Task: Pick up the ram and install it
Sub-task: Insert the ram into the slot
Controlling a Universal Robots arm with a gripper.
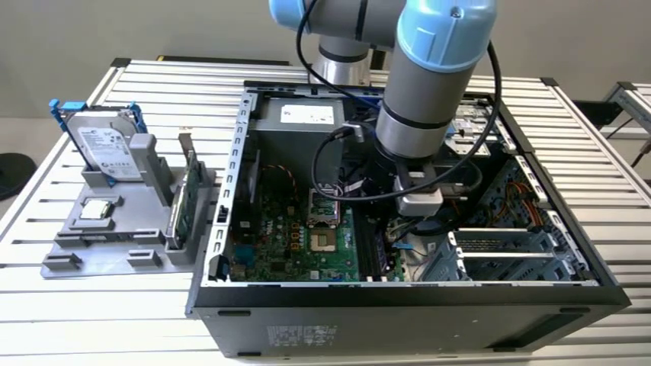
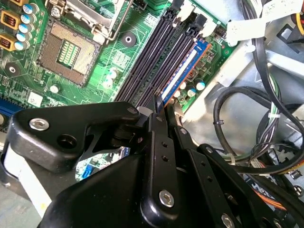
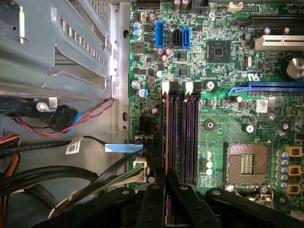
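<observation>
1. Because the ram (image 2: 184,71) is a long, thin, dark strip with a blue side, it stands on its edge. It runs straight away from the jaws on both sides, and its middle sits between them.
2. The jaws of the black metal gripper (image 2: 164,105) are pulled close together, and they look to be pinching the ram near its middle. A thin stick like this is best held by its flat sides, so it stays upright.
3. Just beside the jaws lie the long black memory slots (image 2: 156,52). The ram lines up with them, low over the outer slot. I think this is so it can drop straight in. I cannot tell if it is pushed all the way down.
4. Under the jaws is the green circuit board (image 2: 118,61), and its square silver chip socket (image 2: 66,52) is off to one side of them.
5. On the other side of the jaws, black cables (image 2: 237,109) loop near them.
6. Far from the jaws, outside the black computer case (image 1: 407,293), the grey plastic parts tray (image 1: 102,229) holds a silver hard drive (image 1: 102,145) and a tall green card (image 1: 181,202).
</observation>
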